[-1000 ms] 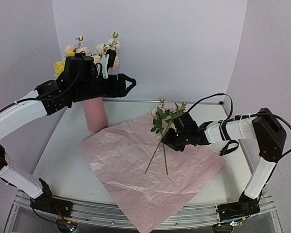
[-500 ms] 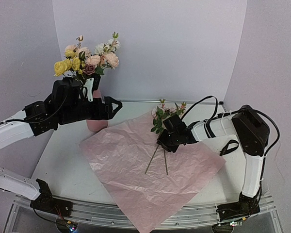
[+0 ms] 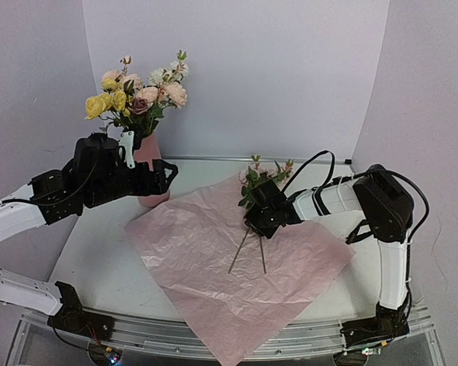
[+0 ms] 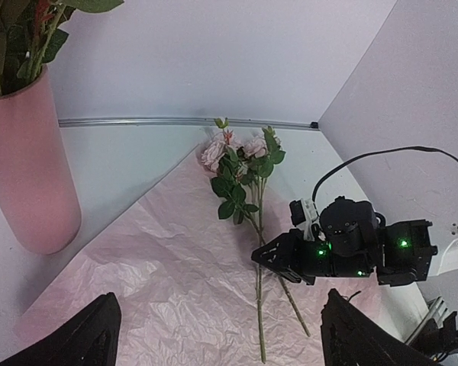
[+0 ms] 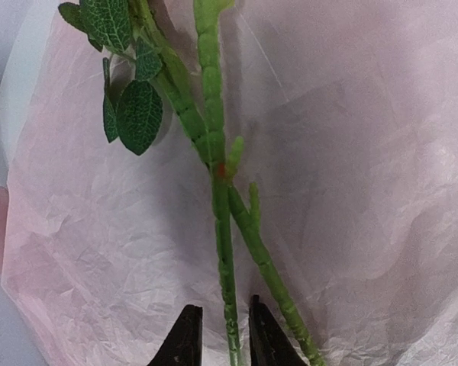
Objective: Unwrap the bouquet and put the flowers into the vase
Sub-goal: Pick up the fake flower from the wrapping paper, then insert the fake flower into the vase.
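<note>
The bouquet is unwrapped: its pink paper [image 3: 214, 267] lies flat on the table. Most of the flowers [image 3: 137, 95] stand in the pink vase [image 3: 146, 152] at the back left. My left gripper [image 3: 164, 174] hangs open just in front of the vase, holding nothing; the left wrist view shows the vase [image 4: 27, 175] to its left. Two loose flowers [image 3: 258, 181] lie on the paper, stems towards me. My right gripper [image 3: 248, 225] is low over those stems. In the right wrist view its jaws [image 5: 225, 335] stand narrowly open around one green stem [image 5: 223, 229]; the other stem lies just outside them.
The paper [image 4: 160, 282] covers the table's middle and overhangs the near edge. White walls close the back and both sides. The right arm's cable [image 3: 320, 160] loops above the table's back right.
My left gripper dropped from the flower heads to beside the vase, leaving those flowers standing in it. My right gripper slid left onto the loose stems and its jaws narrowed.
</note>
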Motion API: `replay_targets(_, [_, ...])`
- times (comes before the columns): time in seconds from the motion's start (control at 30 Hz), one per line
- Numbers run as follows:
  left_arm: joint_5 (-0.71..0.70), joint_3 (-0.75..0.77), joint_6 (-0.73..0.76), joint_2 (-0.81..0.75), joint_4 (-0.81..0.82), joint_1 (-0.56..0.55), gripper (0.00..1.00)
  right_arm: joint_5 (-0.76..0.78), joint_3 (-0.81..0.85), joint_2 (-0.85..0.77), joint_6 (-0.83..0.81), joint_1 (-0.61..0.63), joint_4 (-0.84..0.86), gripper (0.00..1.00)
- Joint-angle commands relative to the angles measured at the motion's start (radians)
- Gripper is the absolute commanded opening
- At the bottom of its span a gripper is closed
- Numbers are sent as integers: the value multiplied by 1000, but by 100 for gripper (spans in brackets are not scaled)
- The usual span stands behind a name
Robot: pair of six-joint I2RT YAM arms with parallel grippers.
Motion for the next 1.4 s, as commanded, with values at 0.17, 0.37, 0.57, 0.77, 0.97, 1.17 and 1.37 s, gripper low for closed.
replay_targets(0.17, [-121, -25, -15, -55, 1, -1, 91, 30, 34, -33, -9, 3, -46, 0])
replay_targets(0.37, [-100, -38, -59, -80, 1, -1, 91, 50, -31, -190, -109, 3, -5, 0])
replay_targets(0.57, [-10, -38, -100, -61, 2, -1, 90, -23, -160, -361, -293, 3, 149, 0])
replay_targets(0.77, [166, 19, -90, 8, 6, -1, 89, -275, -309, -465, -477, 6, 389, 0])
replay_targets(0.97, [275, 59, -136, 70, 41, -1, 88, -497, -426, -516, -509, 20, 643, 0])
replay_targets(1.17, [369, 42, -201, 93, 142, -1, 84, -552, -451, -545, -544, 84, 721, 0])
replay_targets(1.37, [419, 26, -267, 112, 228, -1, 79, -506, -494, -585, -550, 173, 784, 0])
